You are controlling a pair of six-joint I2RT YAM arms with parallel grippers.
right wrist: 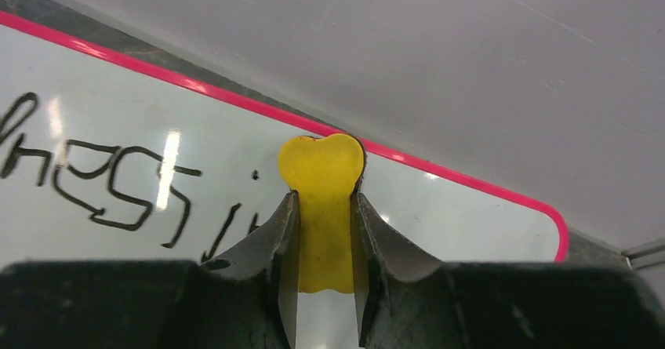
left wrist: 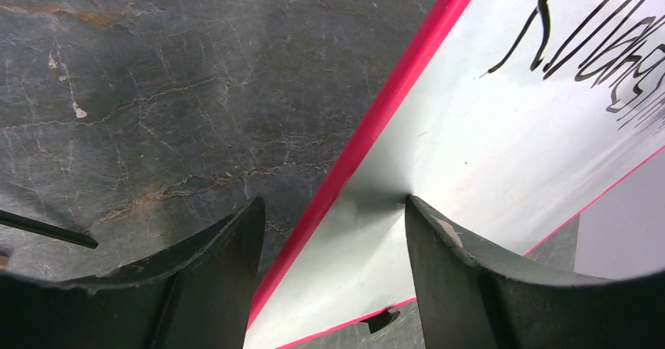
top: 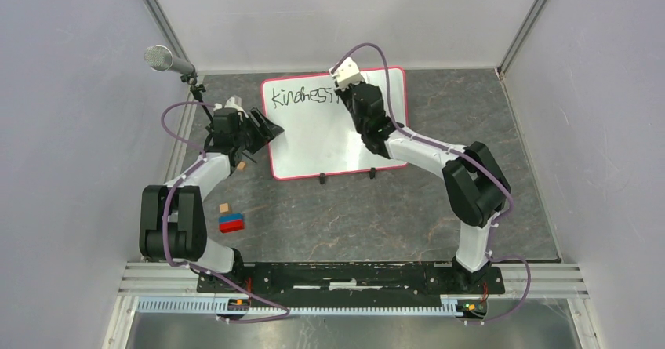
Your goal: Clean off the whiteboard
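Right, I read this as the very start of the wiping step. The whiteboard (top: pixel 321 137) stands propped at a slant on the table (top: pixel 376 216), at its far middle, with its two black feet on the near edge, and the black handwriting (top: pixel 302 96) across its top looks whole, with no smear that I can make out.

My right gripper (right wrist: pixel 323 196) is clamped on a yellow piece (right wrist: pixel 321 165), which I take for the eraser. It hangs over the board's far right part, at the right end of the writing and close to the pink rim. Whether the yellow piece already touches the surface I cannot tell.

My left gripper (left wrist: pixel 333 208) stands with its jaws apart, astride the board's left rim: one finger over the stone table, the other over the white surface. It holds nothing, and I cannot say that either finger presses down.

Next, I judge, the yellow piece must go flat onto the board and sweep left along the line of writing. That calls for steady pressure. The board could slide under the stroke, so the left arm should pin or grip that rim first.
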